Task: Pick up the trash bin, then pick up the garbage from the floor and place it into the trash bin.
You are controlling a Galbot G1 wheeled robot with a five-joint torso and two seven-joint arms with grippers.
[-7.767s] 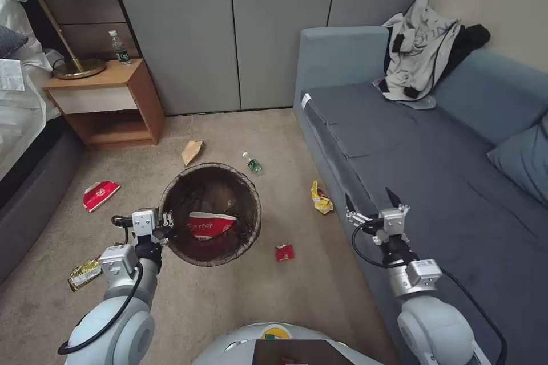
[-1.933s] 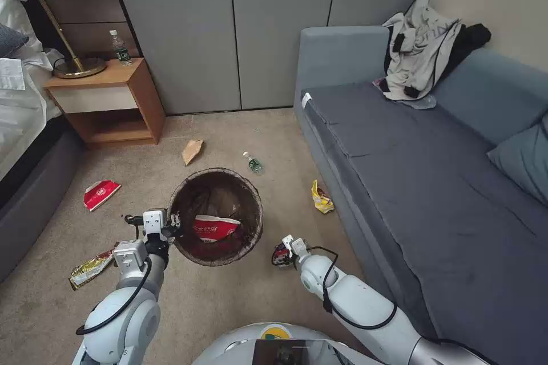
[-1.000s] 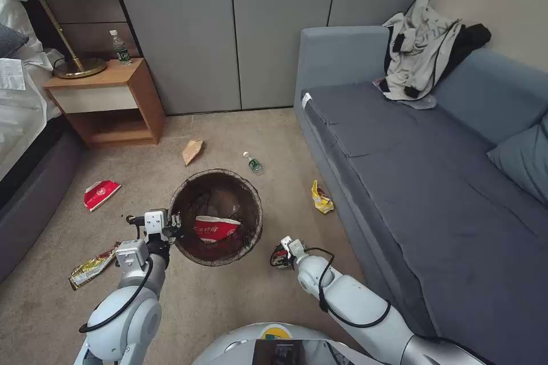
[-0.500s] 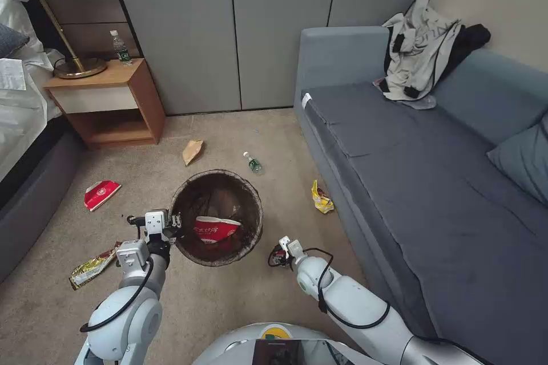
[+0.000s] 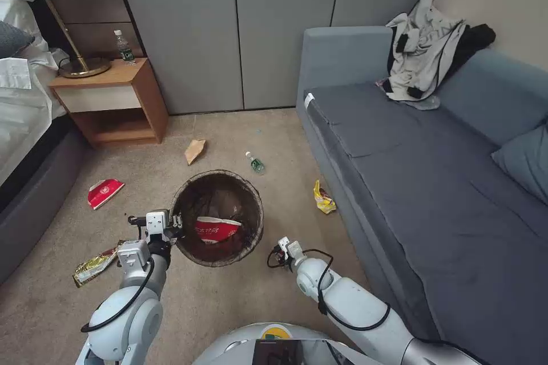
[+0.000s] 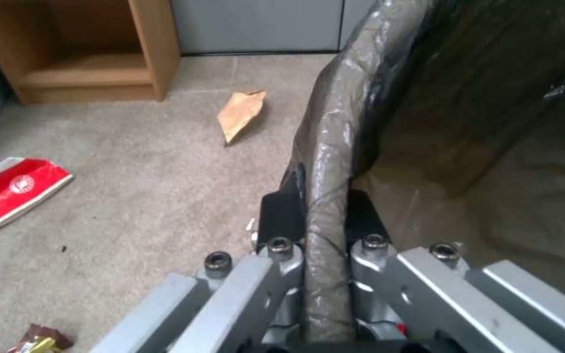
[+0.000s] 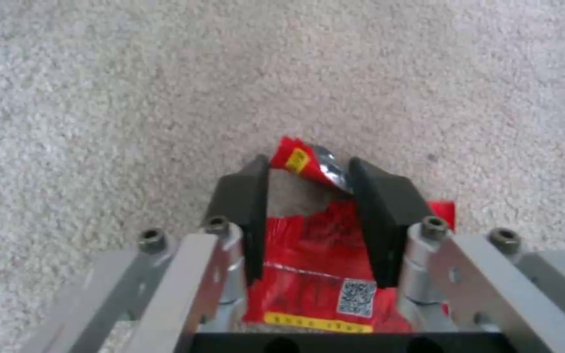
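Note:
My left gripper (image 5: 174, 225) is shut on the near-left rim of the trash bin (image 5: 260, 222), pinching the dark bag-lined edge (image 6: 335, 132) between its fingers (image 6: 281, 211). A red-and-white carton (image 5: 214, 229) lies inside the bin. My right gripper (image 5: 278, 251) is low over the carpet just right of the bin. Its black pads (image 7: 380, 211) are closing on a small red wrapper (image 7: 315, 235), which buckles between them. More garbage lies on the floor: a red-and-white carton (image 5: 104, 192), a gold wrapper (image 5: 96, 263), a brown paper bag (image 5: 194, 150), a bottle (image 5: 255, 162) and a yellow wrapper (image 5: 322, 198).
A blue-grey sofa (image 5: 411, 182) runs along the right, with grey-white clothing (image 5: 425, 45) on its back. A wooden nightstand (image 5: 114, 97) with a lamp and a bottle stands at the back left, beside a bed (image 5: 23, 125). Grey cupboard doors (image 5: 240, 28) close the far side.
The right arm came down from over the sofa to the floor beside the bin and began closing on the red wrapper, drifting slightly toward the bin. The left gripper kept its hold.

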